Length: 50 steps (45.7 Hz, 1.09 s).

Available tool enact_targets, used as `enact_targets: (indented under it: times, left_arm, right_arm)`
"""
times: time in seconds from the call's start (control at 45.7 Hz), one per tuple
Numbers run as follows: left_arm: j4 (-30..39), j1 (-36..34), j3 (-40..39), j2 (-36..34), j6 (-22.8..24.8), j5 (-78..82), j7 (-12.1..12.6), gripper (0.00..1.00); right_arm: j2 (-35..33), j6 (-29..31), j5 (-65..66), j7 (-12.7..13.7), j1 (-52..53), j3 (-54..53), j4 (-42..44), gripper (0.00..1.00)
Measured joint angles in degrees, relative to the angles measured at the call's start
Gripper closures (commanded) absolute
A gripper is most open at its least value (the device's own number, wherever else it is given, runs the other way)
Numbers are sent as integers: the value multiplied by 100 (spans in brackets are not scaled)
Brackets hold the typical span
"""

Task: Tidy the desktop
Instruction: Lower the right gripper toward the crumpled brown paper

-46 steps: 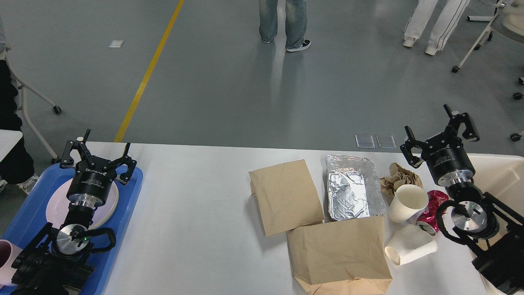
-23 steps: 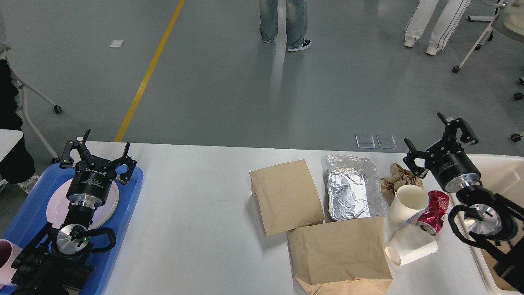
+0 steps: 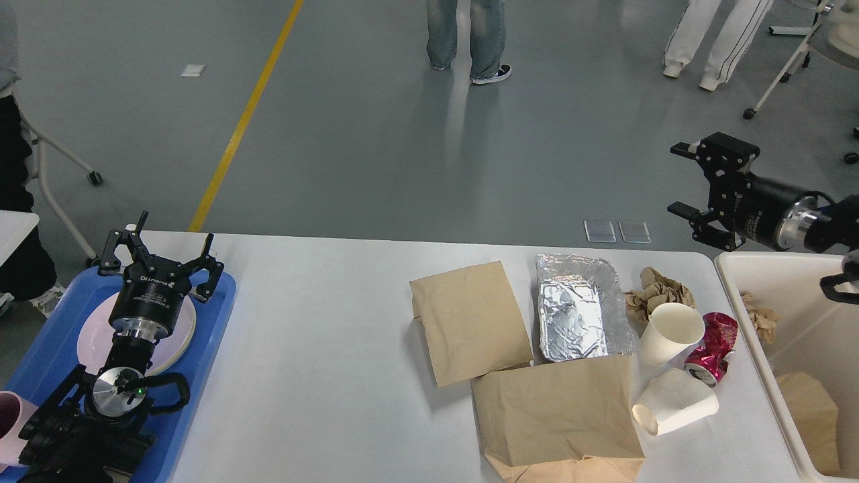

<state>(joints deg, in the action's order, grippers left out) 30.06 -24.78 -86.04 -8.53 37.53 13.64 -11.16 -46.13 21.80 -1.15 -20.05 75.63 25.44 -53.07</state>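
The worktop (image 3: 322, 335), the desktop to be tidied, fills the lower middle of the frame and carries its clutter right of centre: two brown paper bags (image 3: 470, 322), a foil tray (image 3: 580, 308), a crumpled brown paper wad (image 3: 658, 292), an upright paper cup (image 3: 670, 332), a second cup on its side (image 3: 674, 406) and a crushed red can (image 3: 715, 342).

Over the last second the right gripper (image 3: 694, 181) has swung up and away from the cups and can to the right edge of the frame, beyond the worktop's far corner, its fingers spread and holding nothing. That uncovers the cream bin (image 3: 738, 295) at lower right, which already holds paper scraps. My reading is that a drop has just ended and most litter remains.

The left gripper (image 3: 164, 251) has not moved: spread, empty, above the white plate (image 3: 87, 342) on the blue tray (image 3: 221, 308).

The bin, the nearer bag and a pinkish object at lower left are cut off; the right arm mostly lies out of frame.
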Motion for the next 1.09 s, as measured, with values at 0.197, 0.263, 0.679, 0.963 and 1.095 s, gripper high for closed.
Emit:
enact_targets:
  times: [0.197, 0.263, 0.679, 0.963, 1.095]
  left_arm:
    - [0, 0, 0, -2, 0, 1, 0, 4]
    - [0, 0, 0, -2, 0, 2, 0, 4]
    - [0, 0, 0, -1, 0, 2, 0, 4]
    - [0, 0, 0, -4, 0, 1, 0, 4]
    - [0, 0, 0, -4, 0, 0, 0, 4]
  right_arm:
    - [634, 254, 6, 25, 1818, 2484, -58, 0]
    - [1283, 706, -4, 41, 2572, 3777, -68, 0]
    - [3288, 2784, 211, 1390, 5061, 5434, -1575, 0]
    - [3203, 2776, 168, 2706, 6566, 5296, -3398, 2]
    - [3131, 2732, 126, 2731, 6853, 5185, -3756, 3]
